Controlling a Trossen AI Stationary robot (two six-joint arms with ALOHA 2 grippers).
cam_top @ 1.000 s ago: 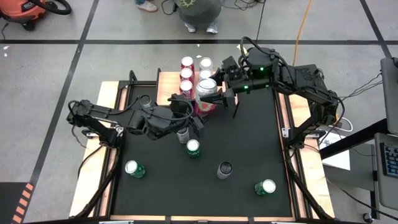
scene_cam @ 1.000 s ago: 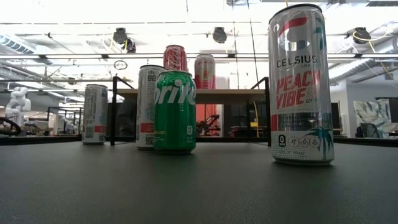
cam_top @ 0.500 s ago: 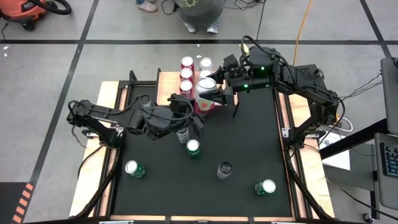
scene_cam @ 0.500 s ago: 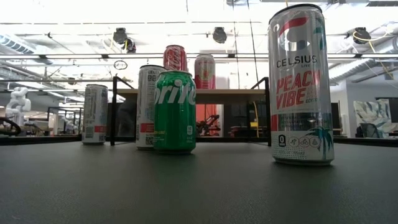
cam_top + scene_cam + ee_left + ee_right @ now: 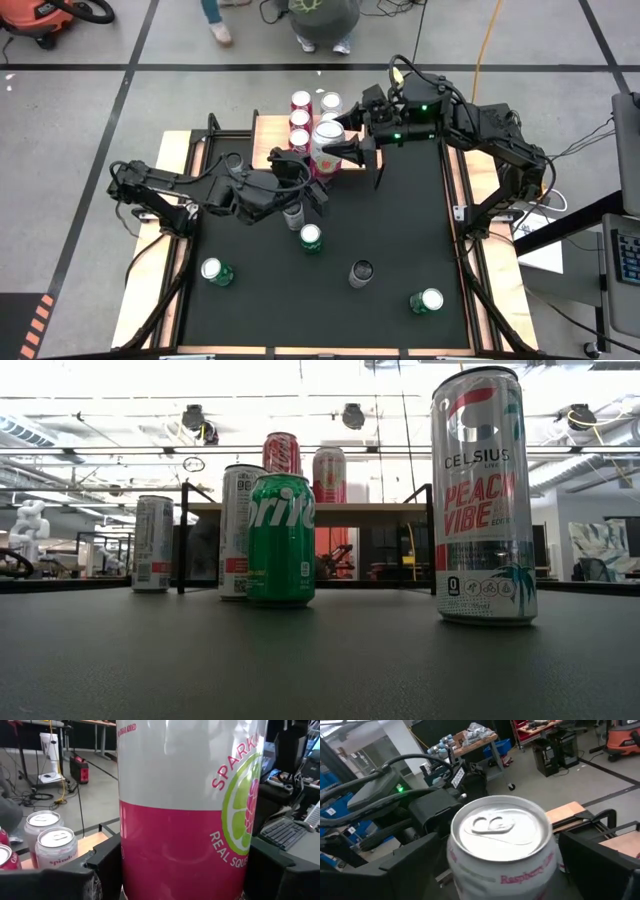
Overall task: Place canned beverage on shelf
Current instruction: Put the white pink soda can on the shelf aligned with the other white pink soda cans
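Observation:
A white-and-pink sparkling-water can (image 5: 326, 148) is held upright in the air beside the shelf (image 5: 268, 130), whose light wood top carries several cans (image 5: 300, 101). My left gripper (image 5: 305, 168) is shut on this can (image 5: 190, 820). My right gripper (image 5: 338, 137) is open; its fingers (image 5: 415, 865) stand on either side of the can's upper part (image 5: 500, 827). I cannot tell whether they touch it. The held can does not show in the low view, where the shelf (image 5: 360, 513) stands behind the table's cans. My left gripper pinches the can's lower pink part (image 5: 135, 865) between its two fingers (image 5: 107, 865), one on each side. The fingers come about level from the table's left. The can stands upright, lifted clear, higher than the tops of the cans on the shelf (image 5: 56, 840).
On the black mat (image 5: 400, 240) stand a silver can (image 5: 293, 216) below my left gripper, green Sprite cans (image 5: 311, 236) (image 5: 215, 270) (image 5: 428, 300) and a dark can (image 5: 361, 272). A tall Celsius can (image 5: 483, 495) is close in the low view. A person stands beyond the far edge (image 5: 320, 20).
My right gripper has stayed at the held can, and its fingers still stand on either side of the can's top. The can has stayed in my left gripper.

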